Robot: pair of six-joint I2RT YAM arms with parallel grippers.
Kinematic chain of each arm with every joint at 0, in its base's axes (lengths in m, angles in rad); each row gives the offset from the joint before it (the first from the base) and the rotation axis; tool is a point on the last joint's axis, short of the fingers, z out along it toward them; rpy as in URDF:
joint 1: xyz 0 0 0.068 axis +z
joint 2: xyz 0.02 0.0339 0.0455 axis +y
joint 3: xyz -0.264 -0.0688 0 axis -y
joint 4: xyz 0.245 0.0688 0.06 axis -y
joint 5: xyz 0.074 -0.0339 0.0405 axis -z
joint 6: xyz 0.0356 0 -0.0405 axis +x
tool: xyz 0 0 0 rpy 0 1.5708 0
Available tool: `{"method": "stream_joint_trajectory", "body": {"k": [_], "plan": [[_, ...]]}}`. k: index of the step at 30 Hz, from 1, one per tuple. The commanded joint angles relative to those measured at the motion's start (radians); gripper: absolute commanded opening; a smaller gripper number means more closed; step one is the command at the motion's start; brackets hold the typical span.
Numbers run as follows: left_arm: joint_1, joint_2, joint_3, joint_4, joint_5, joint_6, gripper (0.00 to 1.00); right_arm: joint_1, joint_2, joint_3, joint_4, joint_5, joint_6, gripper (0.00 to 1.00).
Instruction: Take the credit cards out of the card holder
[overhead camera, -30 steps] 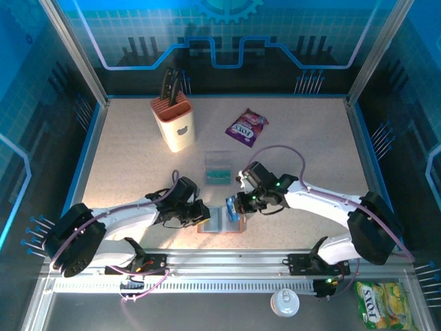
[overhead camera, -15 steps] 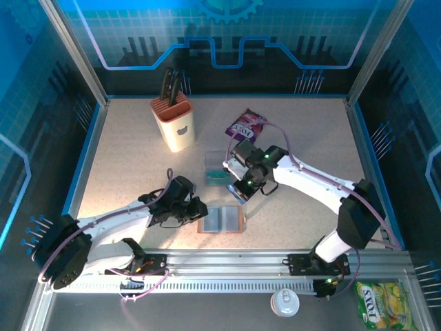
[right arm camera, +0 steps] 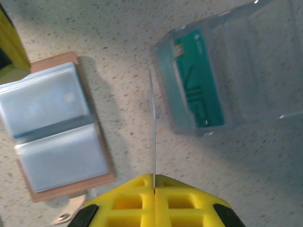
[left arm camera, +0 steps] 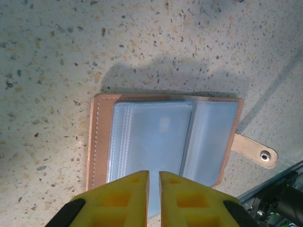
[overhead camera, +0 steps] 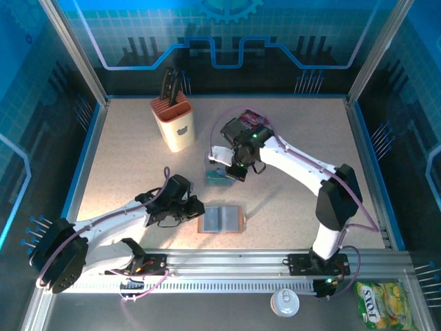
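Observation:
The tan-brown card holder (overhead camera: 220, 218) lies open and flat near the table's front, its grey-blue sleeves (left arm camera: 161, 137) facing up and its strap tab (left arm camera: 255, 151) to the right. My left gripper (overhead camera: 193, 209) hovers at its left edge, the yellow fingers (left arm camera: 132, 198) almost together with nothing between them. My right gripper (overhead camera: 233, 171) is shut on a thin credit card (right arm camera: 152, 123), seen edge-on, beside the clear plastic tray (right arm camera: 236, 61). A teal card (right arm camera: 199, 80) lies in that tray. The card holder (right arm camera: 52, 127) is below and left of the held card.
A cream knife block (overhead camera: 173, 123) stands at the back left. The purple snack packet (overhead camera: 249, 118) lies behind the right arm, partly covered. Off the table in front are a green snack packet (overhead camera: 377, 303) and a white lid (overhead camera: 284, 301).
My right gripper has lifted a card away from the card holder and carried it back and left to the clear tray. My left gripper has barely moved and still hovers at the holder's left edge.

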Motion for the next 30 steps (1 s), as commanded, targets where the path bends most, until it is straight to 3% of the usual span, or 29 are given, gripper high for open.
{"method": "stream_joint_trajectory", "body": {"k": [1, 14, 30], "plan": [[0.017, 0.021, 0.050, -0.027, -0.005, 0.032, 0.15, -0.037, 0.093, 0.124, -0.092, -0.047, -0.119, 0.00], [0.073, 0.026, 0.050, -0.049, -0.018, 0.061, 0.14, -0.098, 0.378, 0.502, -0.248, -0.131, -0.189, 0.00], [0.082, 0.013, 0.016, -0.041, -0.027, 0.033, 0.14, -0.115, 0.455, 0.543, -0.285, -0.158, -0.239, 0.00]]}}
